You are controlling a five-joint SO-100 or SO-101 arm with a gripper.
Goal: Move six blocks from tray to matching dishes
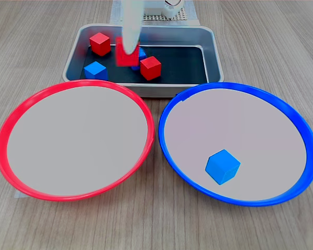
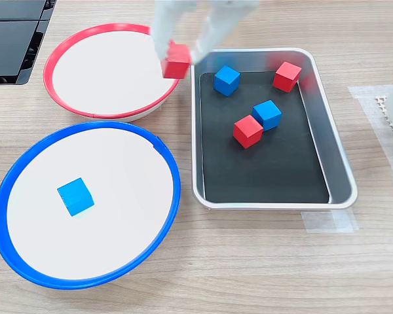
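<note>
One red block [image 2: 177,60] is clamped in my pincer [image 2: 181,57], lifted over the red dish's [image 2: 112,31] rim beside the tray [image 2: 337,163]. Next I should move farther over the dish's middle and let go. Four blocks wait in the tray; one blue block [image 2: 74,196] sits in the blue dish [image 2: 26,170]. Wood-grain tabletop [image 2: 249,261] around.

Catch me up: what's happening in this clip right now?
The arm's gripper is carrying a red block, jaws shut on it, above the red-rimmed dish's edge nearest the tray. That dish holds nothing yet. In the tray lie two red blocks and two blue ones. One blue block already sits in the blue-rimmed dish.
</note>
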